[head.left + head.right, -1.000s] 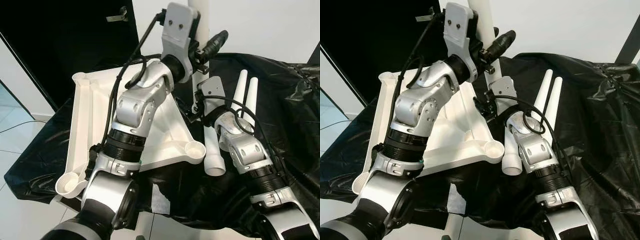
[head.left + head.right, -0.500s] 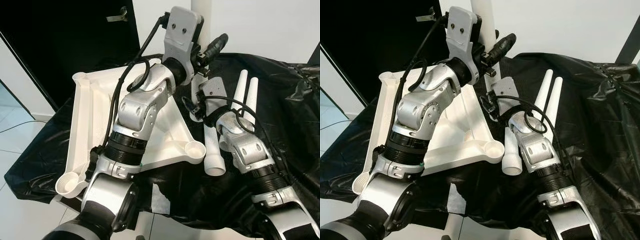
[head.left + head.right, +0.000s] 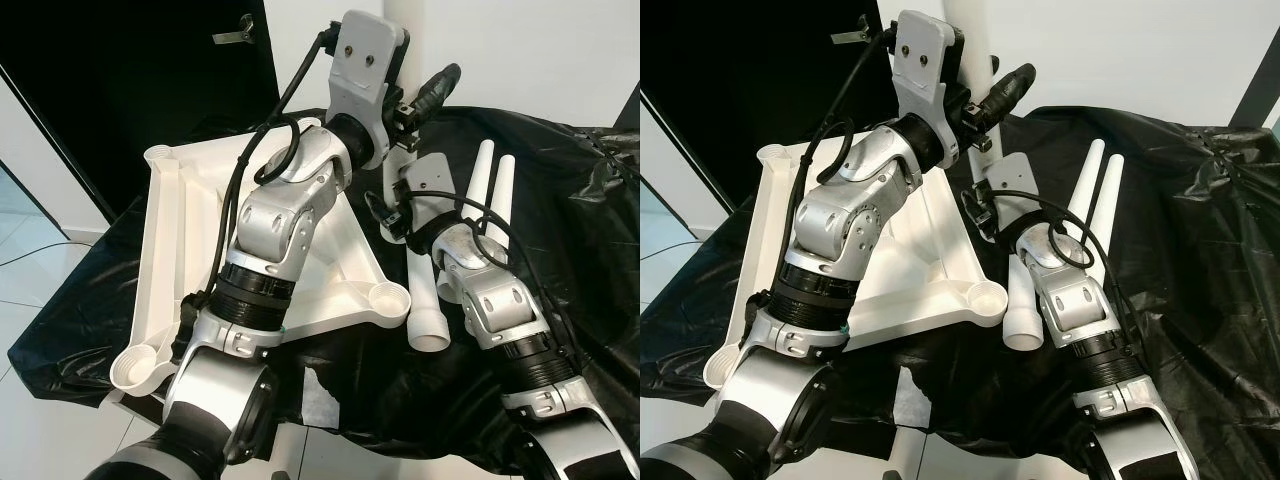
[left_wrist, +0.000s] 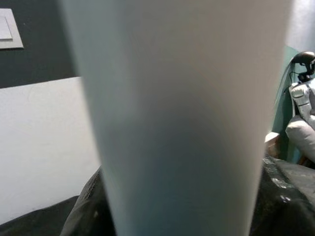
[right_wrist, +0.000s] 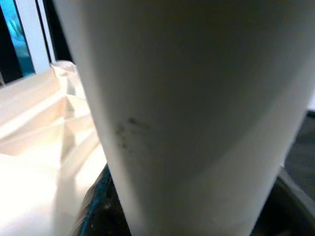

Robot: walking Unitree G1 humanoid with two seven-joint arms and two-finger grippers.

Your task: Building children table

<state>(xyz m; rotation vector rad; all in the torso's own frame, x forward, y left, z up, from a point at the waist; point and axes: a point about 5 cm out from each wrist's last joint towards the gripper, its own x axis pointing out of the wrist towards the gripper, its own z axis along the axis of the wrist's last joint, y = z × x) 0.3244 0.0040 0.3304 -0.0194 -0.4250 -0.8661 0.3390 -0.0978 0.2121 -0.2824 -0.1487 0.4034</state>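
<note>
The upright white leg (image 3: 402, 20) runs out past the top edge of the head views, and its lower part is hidden behind the left gripper (image 3: 405, 105) and the right gripper (image 3: 392, 212), whose fingers cannot be made out. In both wrist views the leg is a close blur, so the grip itself cannot be seen. The left arm covers much of the upturned white tabletop (image 3: 175, 215), and a black sheet (image 3: 560, 200) hides the surface.
</note>
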